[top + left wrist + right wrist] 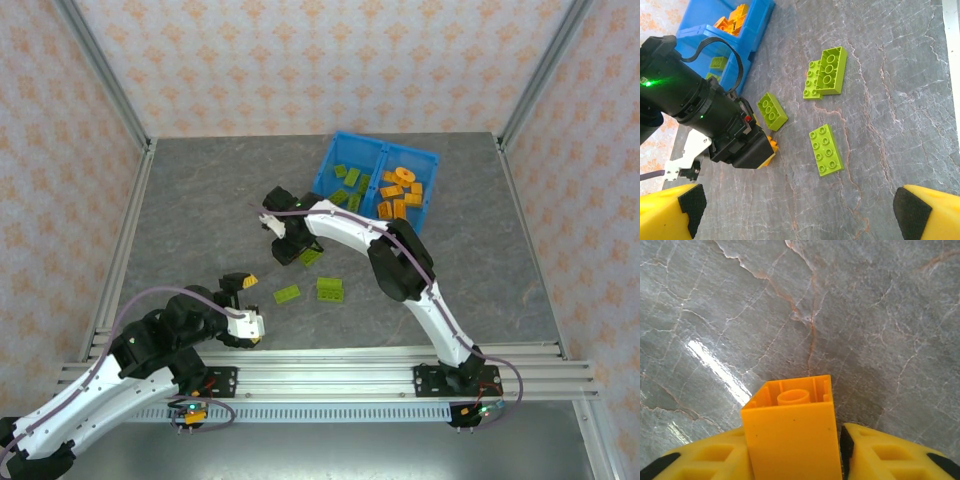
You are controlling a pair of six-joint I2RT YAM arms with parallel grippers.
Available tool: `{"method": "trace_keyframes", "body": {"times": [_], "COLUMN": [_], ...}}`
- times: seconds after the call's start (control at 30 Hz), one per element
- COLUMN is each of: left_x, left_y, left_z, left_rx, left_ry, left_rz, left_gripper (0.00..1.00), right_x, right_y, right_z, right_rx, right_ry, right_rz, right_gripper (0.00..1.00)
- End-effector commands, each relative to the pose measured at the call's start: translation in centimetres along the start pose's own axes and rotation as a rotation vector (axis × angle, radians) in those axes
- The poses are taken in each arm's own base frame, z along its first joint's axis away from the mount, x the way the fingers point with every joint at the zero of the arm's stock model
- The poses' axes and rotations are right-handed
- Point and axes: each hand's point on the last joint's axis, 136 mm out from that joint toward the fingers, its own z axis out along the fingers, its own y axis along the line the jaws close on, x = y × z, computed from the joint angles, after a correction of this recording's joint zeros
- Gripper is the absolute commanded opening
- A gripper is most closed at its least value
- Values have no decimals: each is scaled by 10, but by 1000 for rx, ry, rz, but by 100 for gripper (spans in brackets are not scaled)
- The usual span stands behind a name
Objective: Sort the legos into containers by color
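Left claw: spread wide and holding nothing, high over the near left part of the grey table. In the left wrist view its yellow fingers, each with a black pad, sit at the two near corners.
Single green brick: lies flat on the table with its studs up, just right of the left claw and apart from the other bricks.
Right claw: reaches to the middle of the table, left of the bin, tip down, and is pinching an orange brick between its yellow fingers.
Orange brick: held on end, with the hollow underside and one round tube showing at its far end, over bare table.
Tilted green brick: just right of the right claw's tip. Whether they touch cannot be told.
Green pair: two green bricks, one lying partly on top of the other, nearer than the tilted brick and right of the single one.
Bin: blue, at the far right of the table, set at an angle, with a divider down the middle.
Left compartment: holds the sorted green bricks.
Right compartment: holds the sorted orange bricks.
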Motion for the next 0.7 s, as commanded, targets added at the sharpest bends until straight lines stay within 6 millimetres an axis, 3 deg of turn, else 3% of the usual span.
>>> {"method": "trace_keyframes", "body": {"times": [0.0, 0.17, 0.33, 0.47, 0.6, 0.67], "left_x": [-7, -8, -11, -14, -15, -15], "left_y": [6, 8, 10, 12, 19, 20], "left_z": [-1, -3, -7, -10, -10, -9], "left_rx": [-34, -48, -61, -79, -114, -120], "left_ry": [-39, -51, -78, -100, -118, -119], "left_rz": [17, 14, 12, -5, -46, -53], "left_gripper": [100, 100, 100, 100, 100, 100], "right_x": [-16, -38, -51, -47, -19, 2], "right_y": [4, 8, -19, -62, -118, -146], "right_z": [-37, -96, -162, -214, -251, -259], "right_rx": [-7, -29, -17, 20, 125, 188], "right_ry": [-101, -301, -534, -730, -877, -911], "right_rz": [20, 68, 229, 415, 605, 707], "right_gripper": [42, 37, 31, 31, 31, 32]}}
